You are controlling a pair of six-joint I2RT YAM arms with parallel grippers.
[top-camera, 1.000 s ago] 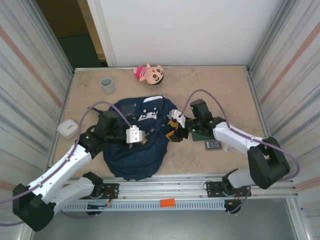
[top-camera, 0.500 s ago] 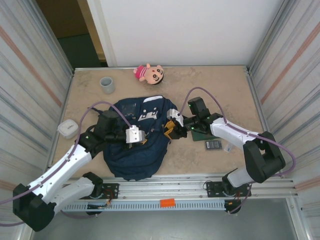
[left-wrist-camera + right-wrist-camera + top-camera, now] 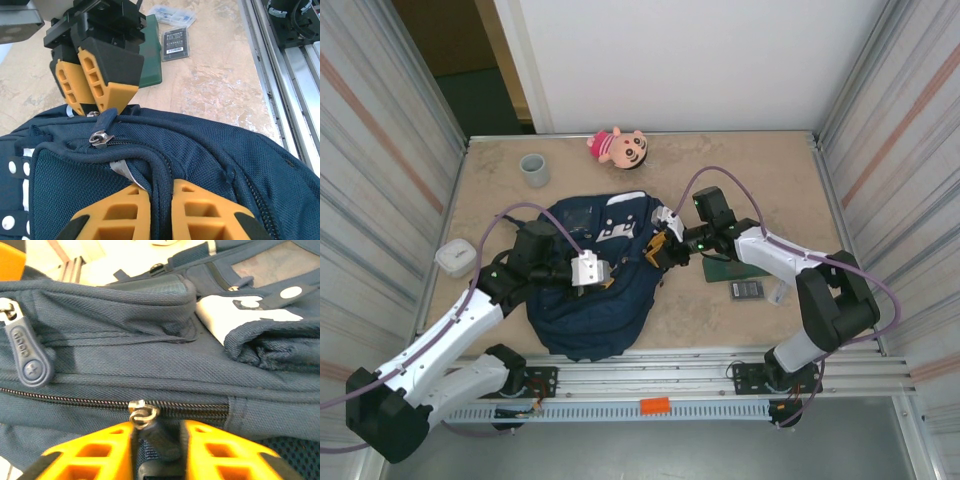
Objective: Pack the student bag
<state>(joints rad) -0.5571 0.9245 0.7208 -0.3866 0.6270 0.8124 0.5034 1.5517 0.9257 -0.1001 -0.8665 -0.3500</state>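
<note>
bag: student bag [image 3: 595, 290] lies flat on the table [image 3: 770, 180], centre-left, between the two arms, front pockets up
zip: main zip looks shut along the stretch in the wrist views; zipper pull [image 3: 150, 422] sits at the bag's right edge
right gripper: right gripper [image 3: 157, 440] is at that edge, fingers drawn in on the zipper pull, tab pinched between the pads
left gripper: left gripper [image 3: 161, 200] is on top of the bag, fingers pressed nearly together, pinching a ridge of navy fabric just beside the zip, likely as an anchor
loose, right: green book [image 3: 725, 268], dark flat gadget [image 3: 746, 290] and clear packet [image 3: 775, 295] on the table near the bag's right side
loose, far: plush doll [image 3: 617, 147] and grey cup [image 3: 534, 169] near the back edge; white case [image 3: 455, 258] to the left
done: as I judge it, only the grips are set; nothing shows as packed
left: open the zip, load every loose item, zip it shut
stage: early, opening step
</note>
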